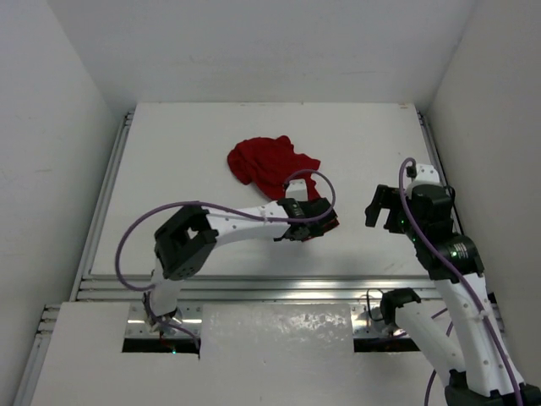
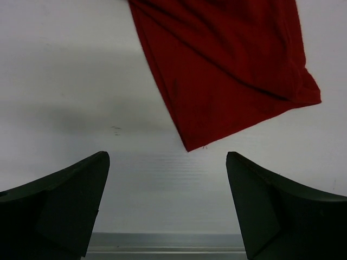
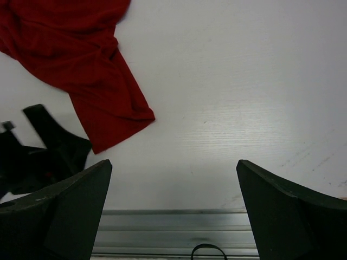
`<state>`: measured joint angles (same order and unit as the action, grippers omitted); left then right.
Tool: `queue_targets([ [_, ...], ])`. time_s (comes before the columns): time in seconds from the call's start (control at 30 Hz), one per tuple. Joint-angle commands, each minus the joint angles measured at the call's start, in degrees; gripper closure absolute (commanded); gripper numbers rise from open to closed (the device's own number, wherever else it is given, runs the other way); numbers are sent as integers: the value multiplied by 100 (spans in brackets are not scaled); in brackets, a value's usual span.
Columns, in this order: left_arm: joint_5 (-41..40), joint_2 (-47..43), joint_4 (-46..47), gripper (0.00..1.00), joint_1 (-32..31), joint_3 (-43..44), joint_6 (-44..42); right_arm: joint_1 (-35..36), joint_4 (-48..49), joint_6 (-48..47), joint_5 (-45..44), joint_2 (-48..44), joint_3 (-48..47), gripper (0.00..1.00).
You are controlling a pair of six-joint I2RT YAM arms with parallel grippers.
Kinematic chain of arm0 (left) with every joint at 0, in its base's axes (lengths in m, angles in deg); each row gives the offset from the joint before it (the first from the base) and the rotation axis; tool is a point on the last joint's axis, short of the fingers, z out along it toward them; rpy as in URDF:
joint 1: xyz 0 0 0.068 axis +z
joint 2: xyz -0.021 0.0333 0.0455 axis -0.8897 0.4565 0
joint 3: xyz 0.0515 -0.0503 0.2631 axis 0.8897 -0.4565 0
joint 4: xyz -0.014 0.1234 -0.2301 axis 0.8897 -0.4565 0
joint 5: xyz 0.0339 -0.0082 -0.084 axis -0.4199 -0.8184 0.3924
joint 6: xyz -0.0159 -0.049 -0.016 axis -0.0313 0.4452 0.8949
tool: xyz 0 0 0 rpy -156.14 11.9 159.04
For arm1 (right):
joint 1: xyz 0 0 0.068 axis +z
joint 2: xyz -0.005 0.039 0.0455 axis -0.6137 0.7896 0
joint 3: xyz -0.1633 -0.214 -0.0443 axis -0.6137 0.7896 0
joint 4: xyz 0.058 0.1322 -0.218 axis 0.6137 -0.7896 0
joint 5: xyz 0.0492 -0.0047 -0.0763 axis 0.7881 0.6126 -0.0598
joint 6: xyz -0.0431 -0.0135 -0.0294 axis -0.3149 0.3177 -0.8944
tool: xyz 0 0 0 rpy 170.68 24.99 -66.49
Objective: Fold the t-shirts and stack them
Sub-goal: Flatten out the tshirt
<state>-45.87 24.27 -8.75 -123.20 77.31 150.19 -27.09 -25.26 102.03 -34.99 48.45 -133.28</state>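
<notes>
White-walled booth, white table bearing a crumpled red t-shirt.

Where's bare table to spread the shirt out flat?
Widest bare table: between the left rail and the t-shirt. Also the far strip behind it and the far right corner. Crowded near centre: left gripper at its hem, right gripper close by.

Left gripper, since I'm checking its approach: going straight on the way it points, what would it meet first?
Probably the near corner of the t-shirt, lying just ahead of the open left gripper; if it tilts downward, the table would come first.
</notes>
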Motion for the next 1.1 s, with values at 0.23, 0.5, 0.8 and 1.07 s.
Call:
queue_targets([
  [0.23, 272, 1234, -103, 39, 155, 1152, 163, 92, 181, -92, -70, -424, -118, 1],
  [0.5, 728, 1288, 143, 48, 191, 530, 128, 163, 234, -101, -78, -451, -127, 1],
  [0.8, -103, 528, -610, 100, 305, -287, 285, 172, 331, -40, 211, -258, -109, 1],
  [1.07, -776, -3262, -931, 100, 1412, -3379, 516, 268, 3042, 1154, 3031, 2104, 874, 1],
])
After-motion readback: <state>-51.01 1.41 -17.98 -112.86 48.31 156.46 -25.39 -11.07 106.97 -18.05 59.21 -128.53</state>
